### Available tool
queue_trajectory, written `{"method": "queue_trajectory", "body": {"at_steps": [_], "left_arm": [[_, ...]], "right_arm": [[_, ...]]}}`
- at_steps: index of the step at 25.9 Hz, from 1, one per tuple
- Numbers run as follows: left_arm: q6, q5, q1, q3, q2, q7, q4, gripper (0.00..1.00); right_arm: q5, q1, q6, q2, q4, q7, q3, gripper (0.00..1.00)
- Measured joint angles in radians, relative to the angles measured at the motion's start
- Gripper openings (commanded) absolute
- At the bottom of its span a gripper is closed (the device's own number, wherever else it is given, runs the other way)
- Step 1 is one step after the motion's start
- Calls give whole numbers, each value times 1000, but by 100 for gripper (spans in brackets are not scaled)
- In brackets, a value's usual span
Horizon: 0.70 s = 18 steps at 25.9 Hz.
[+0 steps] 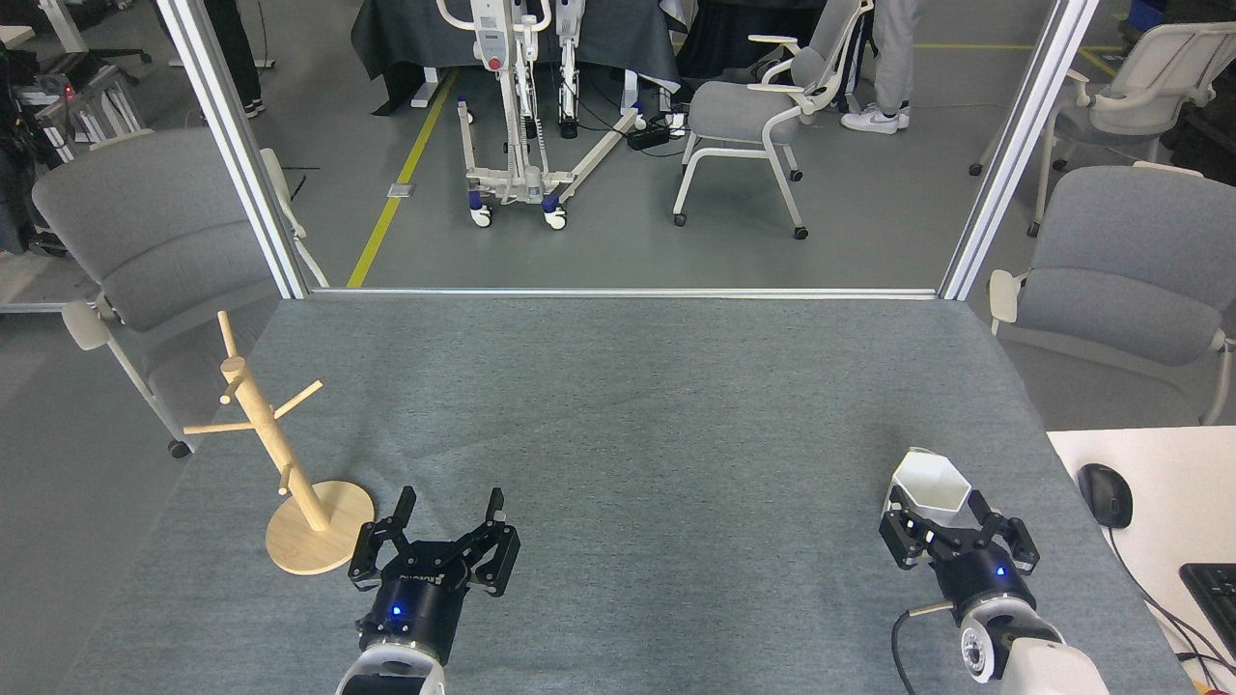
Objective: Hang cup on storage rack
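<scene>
Grey table [637,405]: right pincer [941,508] seemingly grips cup [929,482]

Black left gripper [446,516] and right gripper [939,510], blue lights, white wrists.

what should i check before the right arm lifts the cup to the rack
1. Right gripper around the cup: fingers flank its near side, firm grasp cannot tell.
2. Cup upright on the table: ok.
3. Handle loop position: cannot tell, hidden from the head view.
4. Storage rack standing, pegs bare: ok.
5. Path across the table from cup to rack: left gripper sits open beside the rack base, not ok if it stays.
</scene>
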Motion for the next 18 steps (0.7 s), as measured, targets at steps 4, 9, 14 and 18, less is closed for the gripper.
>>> {"method": "queue_trajectory", "body": {"at_steps": [4, 9, 14, 18], "left_arm": [[0, 0, 0, 0, 0, 0, 1, 100], [0, 0, 0, 0, 0, 0, 1, 99], [0, 0, 0, 1, 0, 0, 1, 99], [0, 0, 0, 1, 1, 0, 1, 99]], "right_arm": [[0, -17, 6, -2, 16, -5, 11, 100], [0, -51, 8, -3, 55, -7, 33, 100], [0, -67, 9, -1, 73, -10, 41, 100], [0, -78, 11, 1, 89, -9, 54, 100]]}}
